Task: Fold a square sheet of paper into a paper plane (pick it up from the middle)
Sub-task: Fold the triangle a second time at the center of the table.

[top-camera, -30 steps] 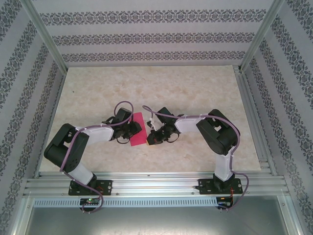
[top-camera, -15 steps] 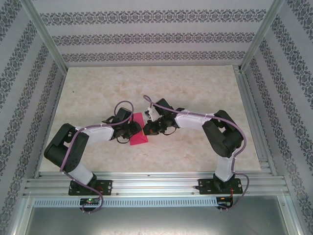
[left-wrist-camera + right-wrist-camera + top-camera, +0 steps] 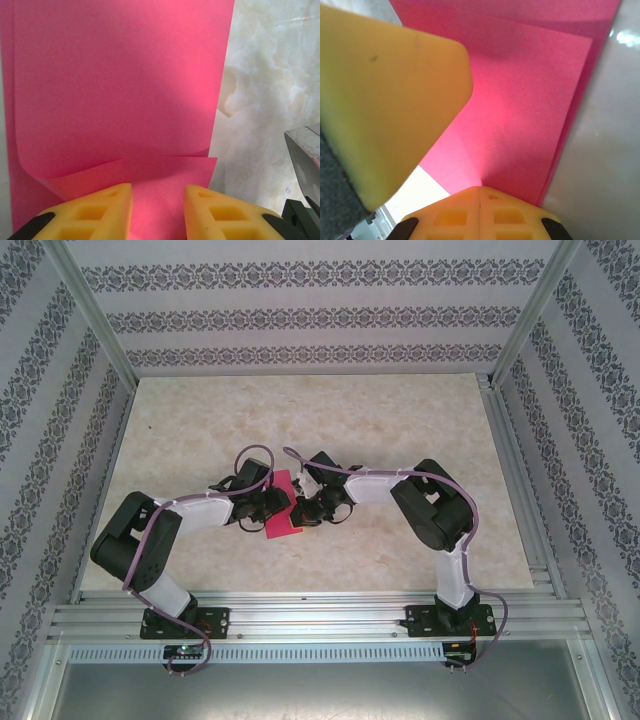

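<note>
The square sheet of paper (image 3: 283, 524) is magenta-red and lies folded over itself on the marble table, between the two grippers. In the left wrist view the paper (image 3: 120, 90) curls into a doubled layer. My left gripper (image 3: 158, 200) stands open over it, and the flap runs between its yellow fingers (image 3: 107, 210). My right gripper (image 3: 480, 192) is shut on an edge of the paper (image 3: 530, 100), which fans out from its pressed pads. From above, the left gripper (image 3: 268, 502) and right gripper (image 3: 303, 508) sit nearly touching across the sheet.
The marble table top (image 3: 400, 420) stretches bare behind and to both sides. Patterned walls and aluminium frame rails (image 3: 300, 615) bound it. A yellow finger (image 3: 385, 100) of the left gripper looms close in the right wrist view.
The right gripper has moved left toward the left gripper, carrying the paper's edge over. The visible sheet is about as wide as before. The left jaws have parted slightly.
</note>
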